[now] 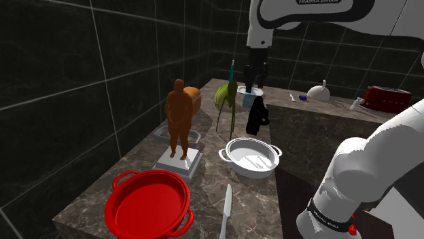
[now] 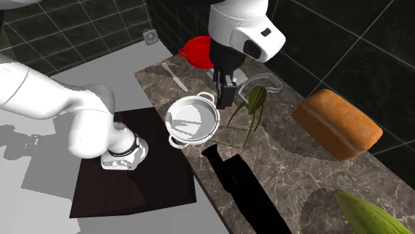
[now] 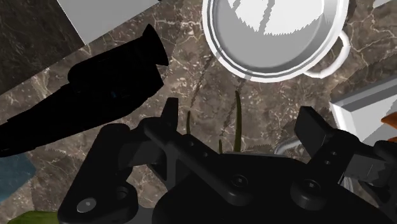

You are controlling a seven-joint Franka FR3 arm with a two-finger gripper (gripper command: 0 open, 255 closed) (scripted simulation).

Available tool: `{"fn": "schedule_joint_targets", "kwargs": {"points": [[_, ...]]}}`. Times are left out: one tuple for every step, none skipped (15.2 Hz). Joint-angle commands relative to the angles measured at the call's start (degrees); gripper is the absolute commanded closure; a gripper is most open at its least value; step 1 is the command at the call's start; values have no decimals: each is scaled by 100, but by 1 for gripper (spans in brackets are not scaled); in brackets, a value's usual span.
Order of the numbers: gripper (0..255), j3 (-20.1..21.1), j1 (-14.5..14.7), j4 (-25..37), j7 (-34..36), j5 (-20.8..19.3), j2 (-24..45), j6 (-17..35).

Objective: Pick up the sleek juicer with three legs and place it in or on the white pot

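Note:
The juicer [image 1: 227, 100] is olive green with three thin legs and stands on the dark marble counter, behind the white pot [image 1: 252, 157] in the shoulder view. My black gripper [image 1: 253, 80] hovers close by the juicer [image 2: 255, 100], open. In the wrist view two of the juicer's legs [image 3: 238, 105] show between the spread fingers, untouched, with the white pot [image 3: 273, 44] beyond them. In the second exterior view the gripper [image 2: 226, 93] hangs just beside the juicer's body, and the white two-handled pot [image 2: 191, 119] sits empty near the counter's edge.
A red pot [image 1: 148, 204] and a knife [image 1: 225, 210] lie near the counter's front end. An orange figure [image 1: 179, 117] on a white base, a bread loaf [image 2: 336, 123] and a black object [image 1: 257, 115] crowd around the juicer. A kettle [image 1: 319, 90] and red toaster [image 1: 386, 97] stand behind.

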Motion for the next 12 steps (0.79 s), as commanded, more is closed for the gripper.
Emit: {"fn": "schedule_joint_targets", "kwargs": {"points": [[0,-70,11,506,-97,76,605,-100],[0,-94,16,780,-138,121,910,-167],[0,-117,19,1064,-180,169,1216,-242],[0,-140,20,1359,-222,218,1524,-328],[0,-159,16,1667,-265,270,1836,-423],[0,-176,8,1989,-307,323,2152,-529],[0,-191,-2,2327,-349,378,2472,-647],[0,-203,-17,2683,-389,434,2799,-777],[0,-213,-35,3061,-427,491,3135,-920],[0,-219,-59,3464,-463,550,3481,-1079],[0,-220,-84,3845,-491,602,3798,-1233],[0,-214,-83,3693,-487,595,3742,-1136]]}}
